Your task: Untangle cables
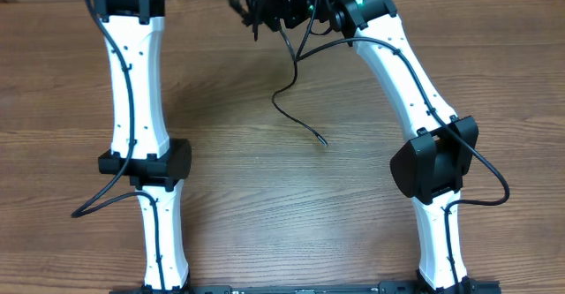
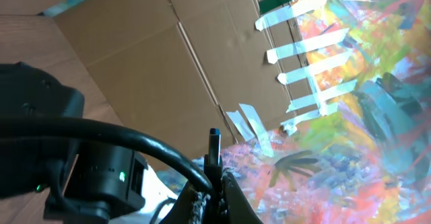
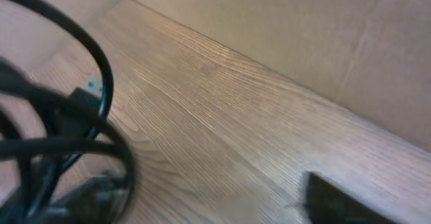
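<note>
The cables (image 1: 250, 1) are a black bundle at the table's far edge, hanging round my right gripper (image 1: 267, 13). One loose strand (image 1: 284, 95) trails down onto the wood and ends in a small plug tip (image 1: 322, 141). In the right wrist view, blurred black cable loops (image 3: 101, 96) hang at the left, and my right gripper (image 3: 222, 204) shows a wide bare gap between its fingers. My left gripper (image 2: 217, 194) is beyond the overhead view's top edge. In the left wrist view it is shut on a cable (image 2: 135, 140), with a plug end (image 2: 214, 146) sticking up from the jaws.
The white left arm (image 1: 132, 82) and right arm (image 1: 406, 73) run up the wooden table (image 1: 265, 206). A cardboard wall (image 2: 155, 62) and a colourful painted sheet (image 2: 350, 116) with tape strips stand behind the table. Cardboard (image 3: 283, 29) also borders the far edge.
</note>
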